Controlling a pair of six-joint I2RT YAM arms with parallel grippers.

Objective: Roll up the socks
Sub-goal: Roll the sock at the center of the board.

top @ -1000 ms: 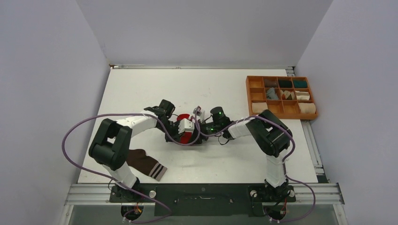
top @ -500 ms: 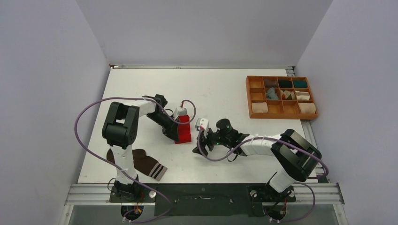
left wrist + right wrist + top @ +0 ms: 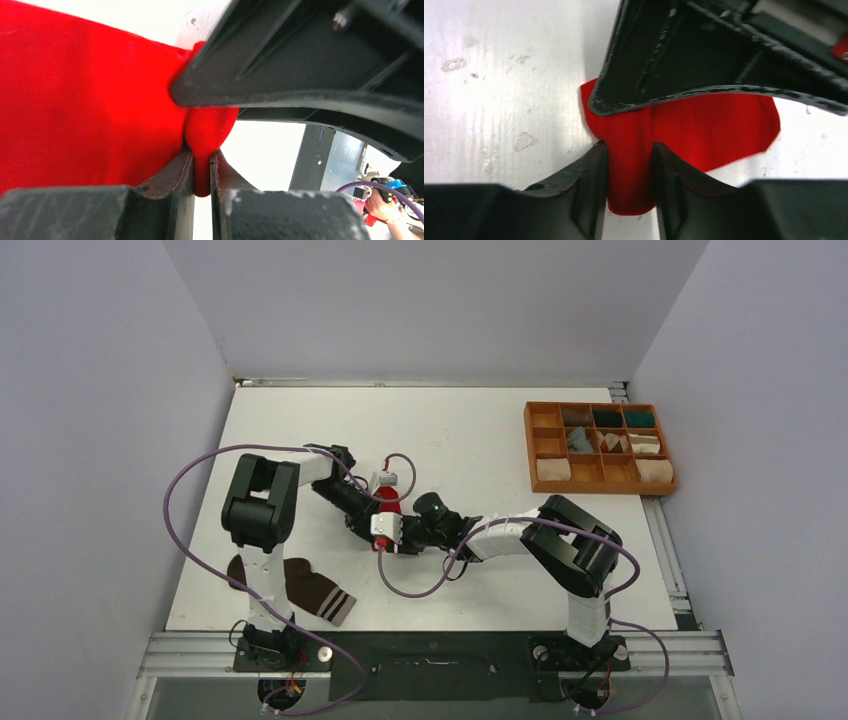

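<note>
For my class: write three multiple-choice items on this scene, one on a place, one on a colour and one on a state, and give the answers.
1. Where does the brown sock lie?
A in the wooden tray
B on the table near the left arm's base
C against the back wall

2. What colour is the sock held by the left gripper and right gripper?
A grey
B teal
C red

3. How is the left gripper?
A shut on fabric
B wide open
C out of view

Answers:
1 B, it lies at the table's near left edge.
2 C, the red sock fills both wrist views.
3 A, its fingers pinch a red fold.
</note>
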